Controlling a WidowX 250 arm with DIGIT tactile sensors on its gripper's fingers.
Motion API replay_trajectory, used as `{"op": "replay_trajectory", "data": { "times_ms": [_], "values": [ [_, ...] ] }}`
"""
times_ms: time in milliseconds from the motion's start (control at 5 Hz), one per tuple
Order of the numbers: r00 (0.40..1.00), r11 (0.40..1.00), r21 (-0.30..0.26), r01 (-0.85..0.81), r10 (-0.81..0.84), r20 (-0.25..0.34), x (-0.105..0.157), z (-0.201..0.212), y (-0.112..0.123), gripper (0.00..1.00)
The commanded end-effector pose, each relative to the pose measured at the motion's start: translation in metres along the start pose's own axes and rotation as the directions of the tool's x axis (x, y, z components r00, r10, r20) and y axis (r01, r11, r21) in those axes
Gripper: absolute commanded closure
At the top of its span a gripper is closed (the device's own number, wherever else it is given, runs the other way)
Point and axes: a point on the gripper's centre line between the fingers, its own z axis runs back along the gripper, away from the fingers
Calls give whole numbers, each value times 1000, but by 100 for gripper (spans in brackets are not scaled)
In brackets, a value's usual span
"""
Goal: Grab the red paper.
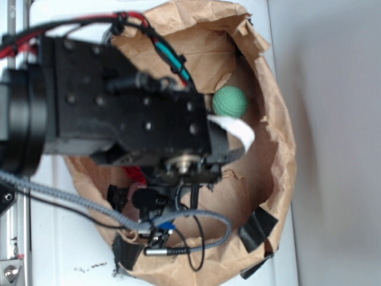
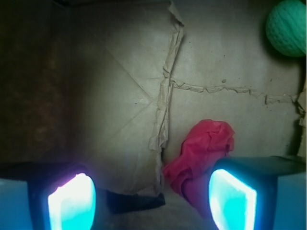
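**Red paper wad lying just inside one finger of a spread gripper**

The red paper (image 2: 204,151) is a crumpled wad of bright red folds lying on the flat brown floor of the paper bag (image 2: 124,96). In the wrist view it sits low and right of centre, its lower edge running behind the right-hand finger, so it lies off to one side of the gap rather than in the middle. In the exterior view only a sliver of red (image 1: 136,174) shows beneath the black arm.

The gripper (image 2: 151,199) hangs over the bag floor with its two glowing fingertips (image 2: 72,201) spread wide apart, holding nothing.

The wad looks light, soft and springy; it should crush rather than resist, and is not fragile. Its many folds give plenty to bite on. The fullest part, near the middle of the wad, seems the best place to pinch, which likely calls for a small sideways shift first.

A green ball (image 2: 289,26) rests well apart in the far corner. Creases and a torn seam cross the bag floor, and a dark strip of tape (image 2: 134,201) lies between the fingers.
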Motion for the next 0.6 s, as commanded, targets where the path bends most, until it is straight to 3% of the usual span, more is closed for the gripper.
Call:
{"op": "replay_trajectory", "data": {
  "times_ms": [0, 400],
  "values": [
    [972, 995, -76, -68, 83, 222, -23, 73, 10, 0],
    [996, 999, 20, -47, 46, 71, -43, 22, 19, 0]
  ]
}}
